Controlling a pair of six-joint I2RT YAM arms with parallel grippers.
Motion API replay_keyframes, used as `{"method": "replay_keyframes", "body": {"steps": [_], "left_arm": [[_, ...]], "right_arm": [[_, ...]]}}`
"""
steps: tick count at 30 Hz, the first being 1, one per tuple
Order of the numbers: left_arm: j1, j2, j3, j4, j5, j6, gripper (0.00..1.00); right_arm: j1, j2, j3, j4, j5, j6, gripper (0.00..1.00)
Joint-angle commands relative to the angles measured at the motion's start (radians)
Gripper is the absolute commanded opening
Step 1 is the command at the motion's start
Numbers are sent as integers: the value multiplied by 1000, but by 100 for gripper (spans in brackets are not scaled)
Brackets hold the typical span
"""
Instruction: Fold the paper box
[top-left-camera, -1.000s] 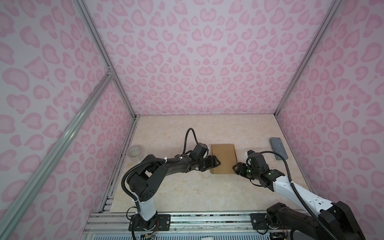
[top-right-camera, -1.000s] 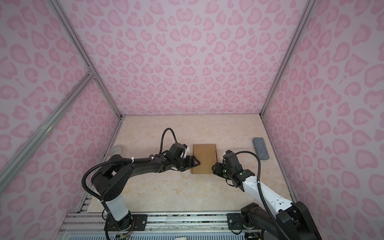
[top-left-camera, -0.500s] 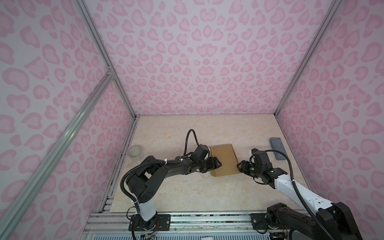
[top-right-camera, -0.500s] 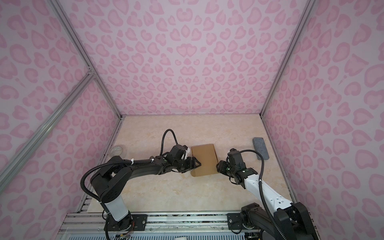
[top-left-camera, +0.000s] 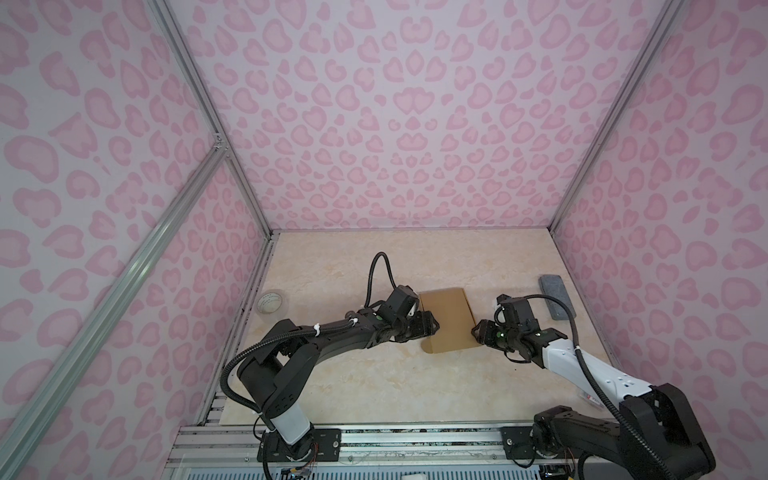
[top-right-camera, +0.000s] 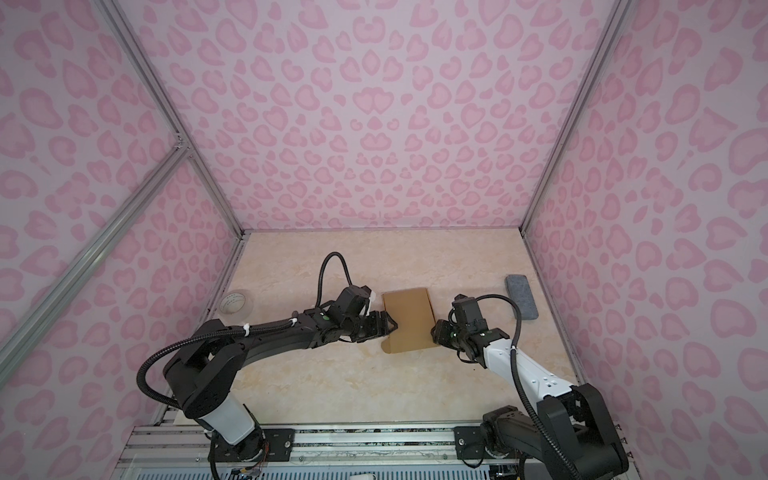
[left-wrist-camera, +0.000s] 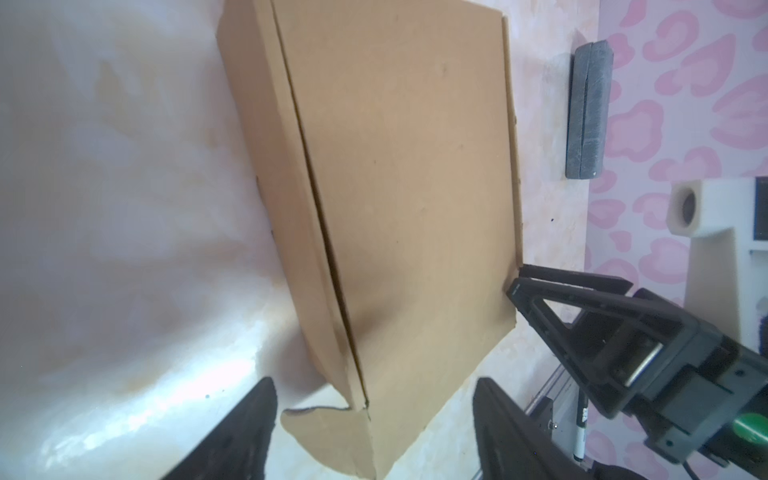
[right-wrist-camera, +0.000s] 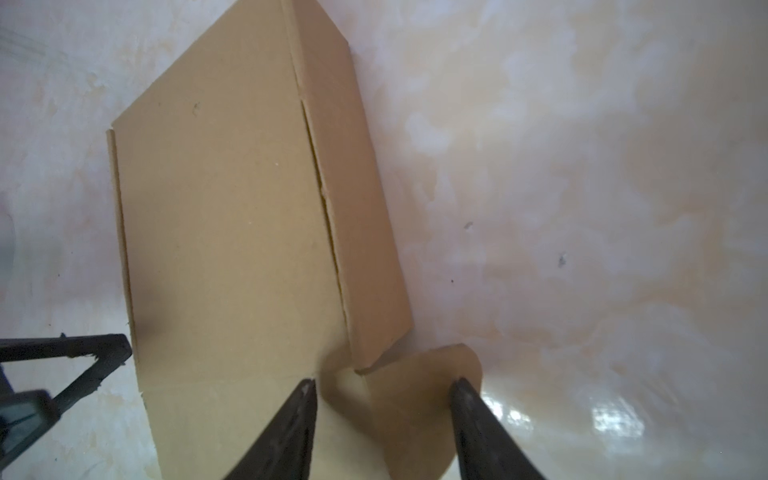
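The paper box (top-left-camera: 449, 320) (top-right-camera: 409, 322) is a flat brown cardboard box lying mid-table, with a rounded flap sticking out at its near left corner. My left gripper (top-left-camera: 432, 326) (top-right-camera: 392, 326) is at the box's left edge, open. In the left wrist view its fingers (left-wrist-camera: 257, 415) straddle that corner of the box (left-wrist-camera: 399, 187) without touching it. My right gripper (top-left-camera: 476, 332) (top-right-camera: 434, 332) sits at the box's right edge. In the right wrist view it (right-wrist-camera: 384, 384) is open over another rounded flap (right-wrist-camera: 419, 415).
A grey block (top-left-camera: 555, 297) (top-right-camera: 521, 301) (left-wrist-camera: 588, 108) lies at the right wall. A clear tape roll (top-left-camera: 271, 302) (top-right-camera: 236, 302) stands by the left wall. The pink patterned walls close in three sides.
The box has skewed slightly on the table and a rounded flap now shows at its near left corner. The right gripper has shifted a little along the box's right edge.
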Motion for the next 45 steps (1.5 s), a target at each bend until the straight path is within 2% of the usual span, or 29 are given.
{"method": "replay_keyframes", "body": {"steps": [1,12,32,45], "left_arm": [[-14,8,21,-8,-2,7,77],[-29,66,3,87,39,-41,77],[-41,89,7,134,48,-72,77],[-44,65,-1,127,38,-84,76]], "right_arm": [[1,12,-2,46,-32,-10,54],[3,25,-23,98,-102,24,54],[5,36,-44,135,-151,64,54],[17,23,-26,80,-94,32,52]]}}
